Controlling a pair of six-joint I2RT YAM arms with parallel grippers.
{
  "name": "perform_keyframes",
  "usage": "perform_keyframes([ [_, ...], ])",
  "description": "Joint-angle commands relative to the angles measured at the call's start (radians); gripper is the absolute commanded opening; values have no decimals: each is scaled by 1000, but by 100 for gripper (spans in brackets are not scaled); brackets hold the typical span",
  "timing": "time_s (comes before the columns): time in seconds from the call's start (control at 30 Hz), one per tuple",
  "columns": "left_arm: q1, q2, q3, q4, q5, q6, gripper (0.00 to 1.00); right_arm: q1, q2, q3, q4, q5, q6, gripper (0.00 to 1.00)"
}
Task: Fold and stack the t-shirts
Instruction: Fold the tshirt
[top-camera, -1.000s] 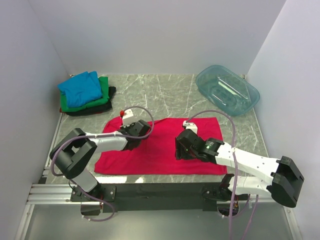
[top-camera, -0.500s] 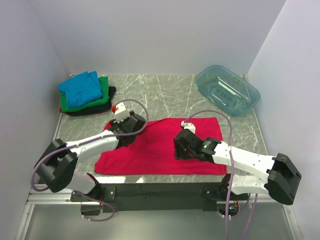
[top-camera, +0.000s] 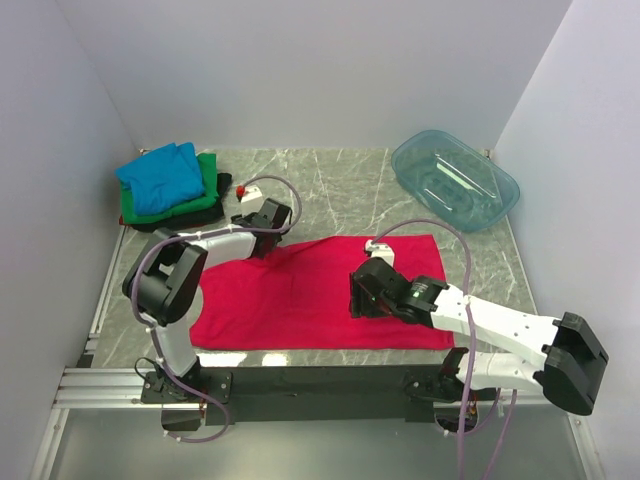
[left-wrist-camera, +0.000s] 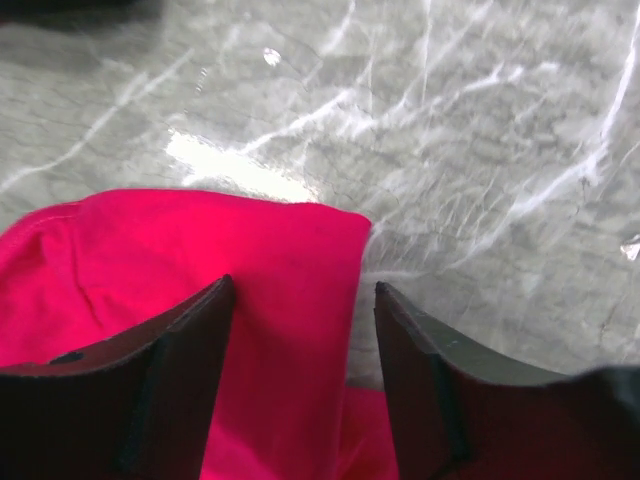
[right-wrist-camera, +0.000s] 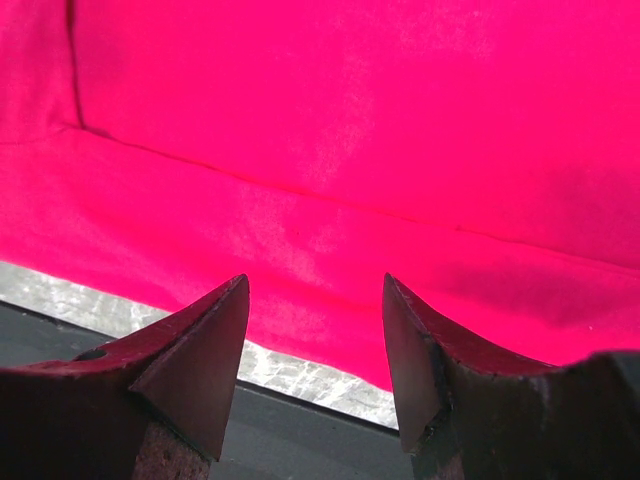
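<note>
The red-pink t-shirt (top-camera: 310, 295) lies spread flat on the marble table, also in the left wrist view (left-wrist-camera: 200, 260) and the right wrist view (right-wrist-camera: 350, 130). My left gripper (top-camera: 272, 238) is open and empty over the shirt's far left corner (left-wrist-camera: 300, 285). My right gripper (top-camera: 358, 306) is open and empty just above the shirt's right half, near its front edge (right-wrist-camera: 315, 280). The blue t-shirt (top-camera: 160, 178) lies on the green one (top-camera: 207, 195) and the black one (top-camera: 222, 184), stacked at the back left.
The clear teal plastic tub (top-camera: 455, 180) stands at the back right. White walls close in the table on three sides. The black base rail (top-camera: 320, 380) runs along the near edge, just beyond the shirt's front hem (right-wrist-camera: 300, 365).
My left gripper has moved straight back to the shirt's far left corner. The right gripper has hardly moved.
</note>
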Motion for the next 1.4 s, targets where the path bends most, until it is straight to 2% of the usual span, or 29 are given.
perform_keyframes([
  [0.0, 9, -7, 13, 34, 50, 30, 59, -7, -40, -9, 0, 34, 13, 63],
  [0.07, 13, -15, 4, 35, 55, 27, 50, -9, -40, -12, 1, 32, 11, 63],
  [0.1, 15, -20, -10, 38, 55, 24, 39, -8, -41, -10, 1, 32, 11, 63],
  [0.17, 15, -50, -30, 46, 49, 20, 24, -8, -40, -12, 3, 34, 10, 63],
  [0.2, 15, -66, -60, 51, 43, 12, 9, -8, -40, -13, 4, 32, 8, 63],
  [0.23, 15, -84, -80, 60, 38, -2, 1, -8, -40, -16, 10, 31, 7, 63],
  [0.57, -11, -394, -435, 201, -20, -223, 1, -11, 0, -6, 36, 16, -10, 63],
  [0.63, -16, -418, -484, 178, -11, -266, 13, -9, 6, -3, 39, 11, -12, 63],
  [0.77, -39, -492, -536, 105, 10, -319, 28, -11, 21, -3, 52, 8, -18, 63],
  [0.83, -57, -524, -568, 82, 18, -342, 37, -11, 29, -4, 59, 5, -19, 63],
  [0.87, -77, -556, -585, 46, 12, -353, 45, -11, 38, -1, 62, 5, -21, 63],
  [0.97, -106, -622, -607, -4, 14, -395, 59, -9, 63, 8, 75, -4, -29, 63],
  [1.1, -138, -718, -604, -90, -31, -445, 64, -11, 94, 31, 79, -7, -39, 63],
  [1.2, -143, -791, -588, -48, -55, -376, 73, -11, 106, 48, 75, -4, -48, 63],
  [1.23, -143, -797, -576, -25, -62, -305, 75, -11, 106, 53, 69, -1, -53, 63],
  [1.37, -138, -703, -449, 126, -30, -44, 78, -11, 98, 63, 63, 5, -53, 63],
])
